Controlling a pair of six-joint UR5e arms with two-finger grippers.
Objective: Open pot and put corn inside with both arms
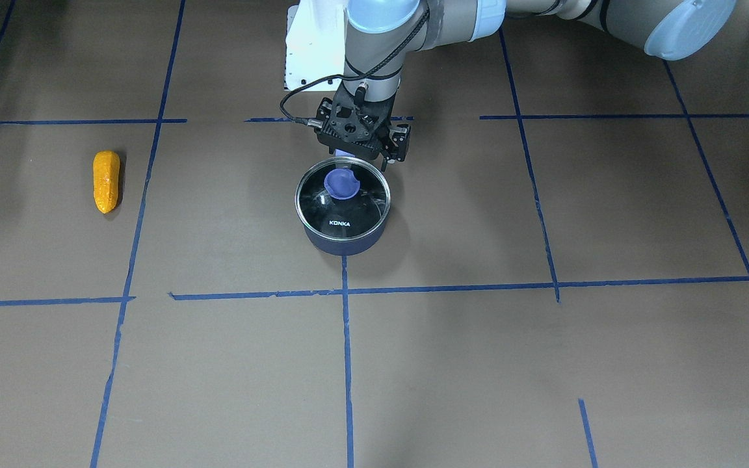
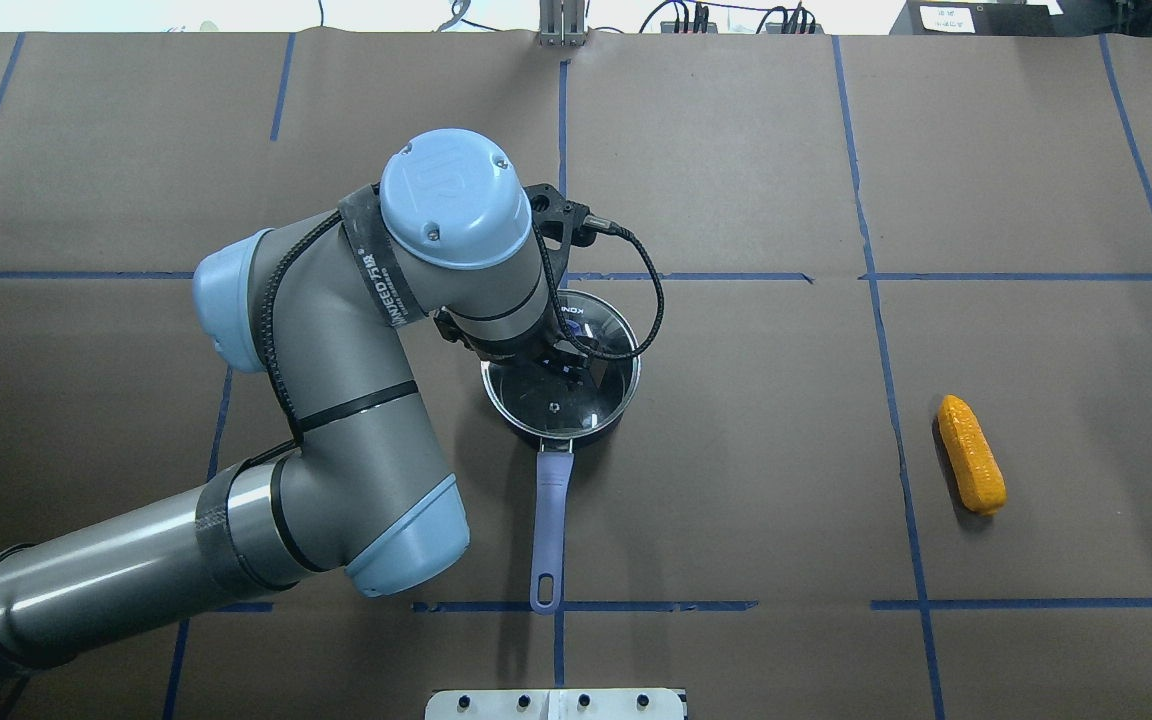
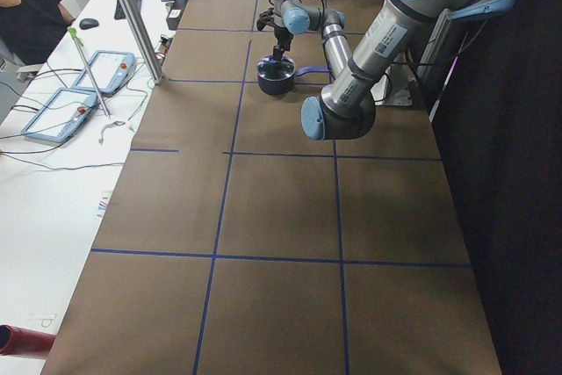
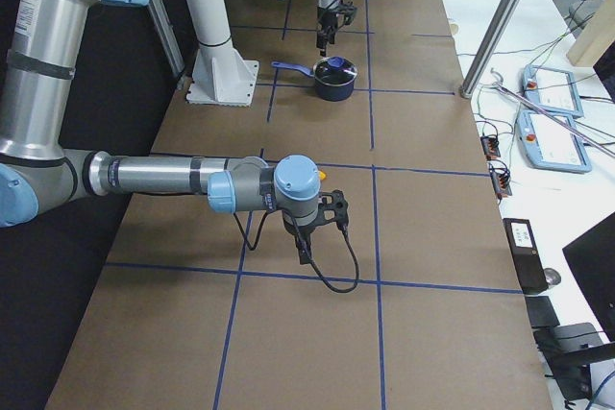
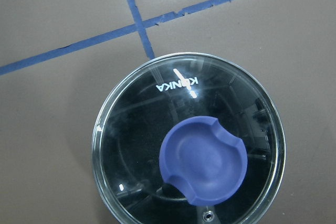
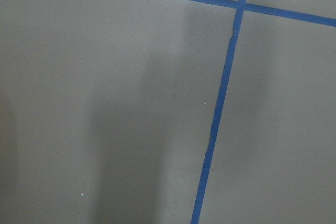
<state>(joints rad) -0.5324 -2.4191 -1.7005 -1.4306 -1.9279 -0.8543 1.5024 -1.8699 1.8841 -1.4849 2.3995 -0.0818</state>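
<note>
The navy pot (image 1: 342, 242) stands mid-table with its glass lid (image 1: 343, 203) on and the blue knob (image 1: 341, 184) up. Its purple handle (image 2: 550, 520) points toward the robot's base. My left gripper (image 1: 361, 144) hangs above the lid, pointing down. It is open. The left wrist view shows the lid (image 5: 131, 145) and knob (image 5: 203, 166) from close above, with no fingers in sight. The corn (image 1: 106, 182) lies alone on the robot's right (image 2: 972, 453). My right gripper (image 4: 306, 247) shows only in the exterior right view, hovering near the corn; I cannot tell its state.
Blue tape lines (image 1: 346, 351) grid the brown table. The white base mount (image 1: 313, 45) stands behind the pot. A side desk with tablets (image 4: 553, 93) and cables runs along the far edge, behind a metal post (image 4: 495, 26).
</note>
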